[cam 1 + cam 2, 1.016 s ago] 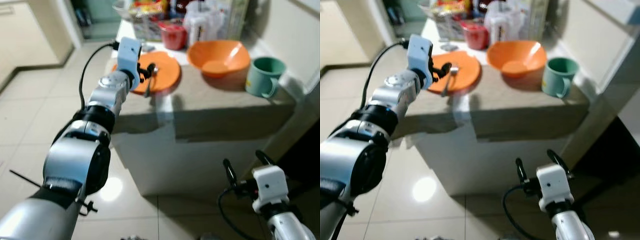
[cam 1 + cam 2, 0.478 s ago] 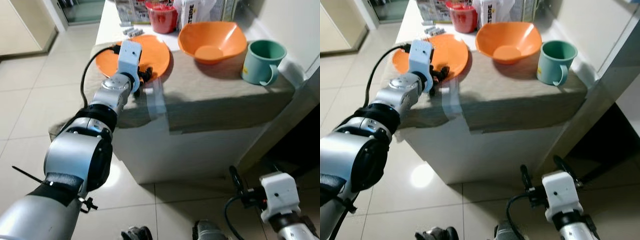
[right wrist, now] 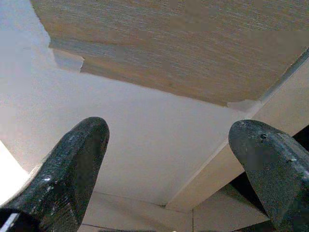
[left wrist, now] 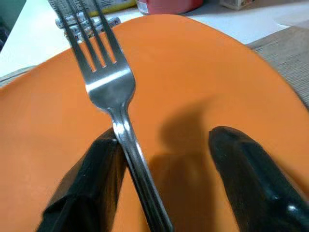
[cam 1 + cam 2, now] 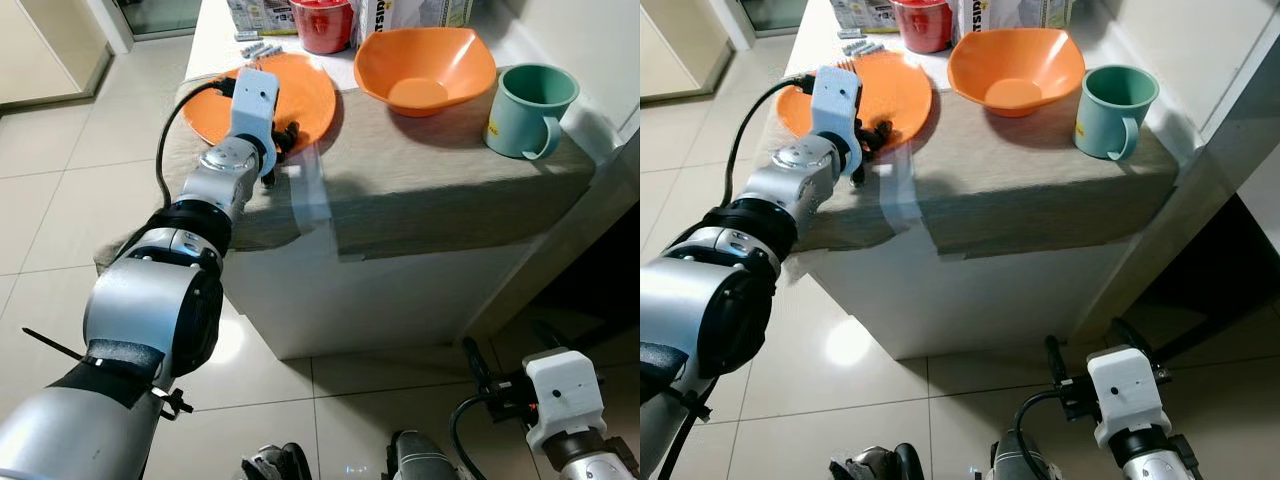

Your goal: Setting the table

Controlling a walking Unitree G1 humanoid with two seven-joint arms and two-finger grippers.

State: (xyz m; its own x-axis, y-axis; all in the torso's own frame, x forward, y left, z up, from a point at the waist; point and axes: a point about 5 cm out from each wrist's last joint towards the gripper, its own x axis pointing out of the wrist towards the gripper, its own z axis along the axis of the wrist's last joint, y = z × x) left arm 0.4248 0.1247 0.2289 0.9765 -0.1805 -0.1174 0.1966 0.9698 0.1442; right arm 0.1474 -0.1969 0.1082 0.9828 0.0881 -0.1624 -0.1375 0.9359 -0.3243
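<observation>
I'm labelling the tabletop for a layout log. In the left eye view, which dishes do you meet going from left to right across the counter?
Flat round orange plate → deep orange plastic bowl → teal green ceramic mug with a handle.

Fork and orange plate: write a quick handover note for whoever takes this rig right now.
Left gripper: open over the orange plate, the fork lying on the plate beside one finger.
Right gripper: open, idle low by the counter front.
Orange bowl and green mug stand on the counter past the plate.
Done: fork is on the plate.
Left: probably withdraw the left arm and check the setting.
</observation>
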